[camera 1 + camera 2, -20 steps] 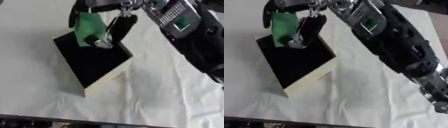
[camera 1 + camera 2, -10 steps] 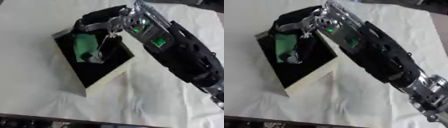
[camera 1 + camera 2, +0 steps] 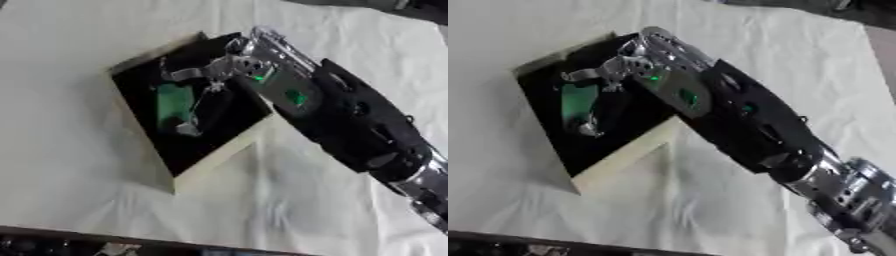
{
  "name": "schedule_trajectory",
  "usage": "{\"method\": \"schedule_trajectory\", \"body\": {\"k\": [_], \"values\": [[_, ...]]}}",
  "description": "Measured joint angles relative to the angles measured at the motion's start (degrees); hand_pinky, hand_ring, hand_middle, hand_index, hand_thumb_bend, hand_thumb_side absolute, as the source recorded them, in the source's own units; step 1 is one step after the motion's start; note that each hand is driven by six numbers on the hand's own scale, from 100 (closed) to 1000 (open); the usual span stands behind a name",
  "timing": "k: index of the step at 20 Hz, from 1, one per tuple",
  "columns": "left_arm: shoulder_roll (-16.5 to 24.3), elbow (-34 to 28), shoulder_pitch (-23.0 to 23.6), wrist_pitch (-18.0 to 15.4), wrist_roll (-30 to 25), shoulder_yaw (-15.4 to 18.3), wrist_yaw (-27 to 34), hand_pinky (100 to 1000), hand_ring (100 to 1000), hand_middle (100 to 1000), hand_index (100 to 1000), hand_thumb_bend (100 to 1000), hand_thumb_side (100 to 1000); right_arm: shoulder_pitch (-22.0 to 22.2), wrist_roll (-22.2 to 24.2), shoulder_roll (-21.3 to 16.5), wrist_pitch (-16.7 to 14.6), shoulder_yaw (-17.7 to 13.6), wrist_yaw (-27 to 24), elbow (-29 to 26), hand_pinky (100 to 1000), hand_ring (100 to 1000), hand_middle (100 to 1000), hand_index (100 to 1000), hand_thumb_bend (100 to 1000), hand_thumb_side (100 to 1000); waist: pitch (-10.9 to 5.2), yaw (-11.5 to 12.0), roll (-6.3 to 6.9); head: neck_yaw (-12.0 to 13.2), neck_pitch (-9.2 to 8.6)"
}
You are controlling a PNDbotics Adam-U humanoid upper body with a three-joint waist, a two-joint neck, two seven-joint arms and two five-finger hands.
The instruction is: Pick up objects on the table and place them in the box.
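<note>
Left eye and right eye views, the robot's right arm reaching into the box. At left, the surface (image 3: 61, 150), draped in a pale cloth, carries an open box (image 3: 214, 157) with cream walls and a black interior, set askew. Inside it lies the task's thing, a green object (image 3: 173, 104); what it is cannot be made out. A second ago this green object hung above the box's far rim, held aloft by the hand; half a second ago it was descending into the opening; now it appears to rest low in the box, against the dark floor. This suggests that the placing step is nearly or just complete, with only the letting-go and the withdrawal left. Further right, the right hand (image 3: 203, 76) sits over the box interior, its fingers directly above and beside the green object. Whether they are clasping it or have released it cannot be told, since the dark fingers merge with the black lining. The forearm (image 3: 350, 125), black with green lights, runs off toward the lower right and is cut off at the frame edge. The left hand shows in neither view. No other objects awaiting pickup show on the surface.
</note>
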Motion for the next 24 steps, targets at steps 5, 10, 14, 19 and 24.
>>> {"method": "schedule_trajectory", "body": {"k": [5,10,14,19,24], "values": [[0.0,0.0,0.0,0.2,-0.2,0.0,0.2,584,673,669,766,112,608,0.2,2.8,0.1,-4.0,0.4,2.0,0.3,828,946,867,929,264,627,0.03,0.0,0.0,-0.1,0.0],[0.0,0.0,0.0,0.4,-0.3,0.0,0.3,585,673,669,767,113,607,0.1,2.9,-0.1,-6.3,-1.0,3.7,-0.5,827,943,878,937,301,622,0.03,-0.4,0.06,-0.1,-0.16],[0.0,0.0,0.0,0.4,-0.3,0.0,0.3,584,673,668,766,113,608,0.0,2.3,-0.3,-6.5,-2.2,4.9,-2.1,818,929,868,936,293,608,0.02,-0.7,0.34,0.0,-0.23],[-0.1,0.0,0.0,0.6,-0.4,0.0,0.4,584,672,668,766,114,608,0.1,0.0,-1.3,-5.0,-5.0,4.6,-5.7,797,895,833,935,175,600,-0.04,-1.1,0.63,0.2,-0.37],[-0.1,0.0,0.1,0.7,-0.2,0.0,0.4,583,672,668,766,115,607,0.7,-3.7,-2.0,-1.9,-10.6,1.5,-11.8,774,859,788,925,100,552,-0.06,-1.5,0.98,0.6,-0.53]]}}
